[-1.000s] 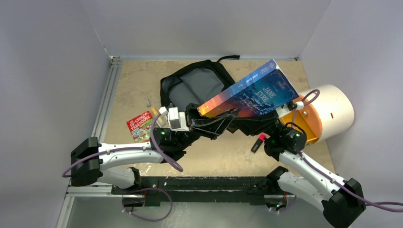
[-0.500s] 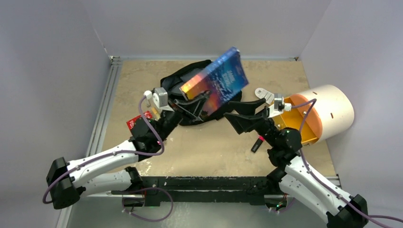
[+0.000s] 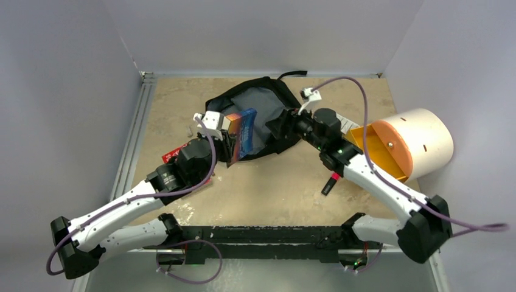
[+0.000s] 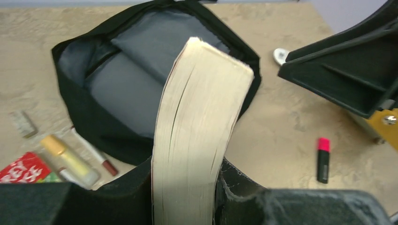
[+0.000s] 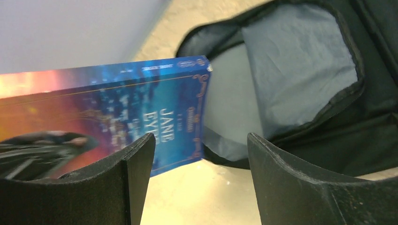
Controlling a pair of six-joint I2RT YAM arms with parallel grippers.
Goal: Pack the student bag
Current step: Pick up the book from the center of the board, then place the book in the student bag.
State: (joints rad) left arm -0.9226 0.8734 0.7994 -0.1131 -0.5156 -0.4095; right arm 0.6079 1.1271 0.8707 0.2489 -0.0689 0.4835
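Left gripper (image 3: 232, 143) pinches 1 book (image 3: 245, 130) over the open student bag (image 3: 263, 102); right gripper (image 5: 197, 143) spread beside it.

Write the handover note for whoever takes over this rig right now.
Left hand: shut on the Jane Eyre book, held on edge over the open mouth of the student bag.
Right hand: open, empty, at the bag's rim on its own side.
Done: bag lies open, grey lining showing; book is at the opening.
Left: lower and release the book inside. Then probably the pink-capped marker, red booklet and pens, all on the table.
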